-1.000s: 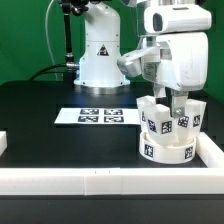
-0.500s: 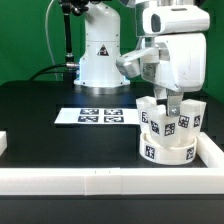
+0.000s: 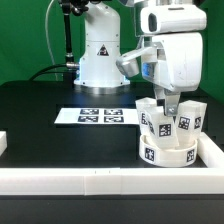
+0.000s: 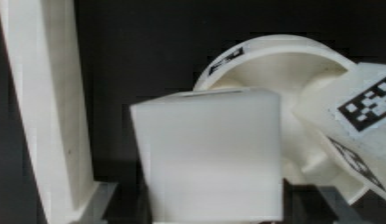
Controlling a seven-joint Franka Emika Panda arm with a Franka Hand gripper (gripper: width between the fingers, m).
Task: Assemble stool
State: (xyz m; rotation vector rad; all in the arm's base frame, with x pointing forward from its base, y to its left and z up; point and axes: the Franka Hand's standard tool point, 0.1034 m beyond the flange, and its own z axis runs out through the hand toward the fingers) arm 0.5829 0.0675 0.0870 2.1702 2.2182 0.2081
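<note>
The stool's round white seat disc (image 3: 167, 152) lies at the exterior view's right, close to the corner of the border rail. Several blocky white legs with black-and-white tags stand on it. My gripper (image 3: 171, 106) reaches down among them. In the wrist view a plain white leg (image 4: 208, 140) fills the gap, and my gripper (image 4: 211, 202) is closing on it, with a dark finger at each side. Beyond it the seat's rounded rim (image 4: 288, 62) shows. Another tagged leg (image 4: 359, 105) leans close beside the plain one.
The marker board (image 3: 97, 116) lies flat in the middle of the black table. A long white border rail (image 3: 100, 181) runs along the front and up the right side (image 3: 212, 150), close to the seat. The same rail (image 4: 39, 100) shows in the wrist view. The arm's base (image 3: 100, 55) stands behind.
The fingers are closing from wide open onto the leg. The arm itself has hardly moved, and the seat and the other legs have shifted slightly toward the front rail.
</note>
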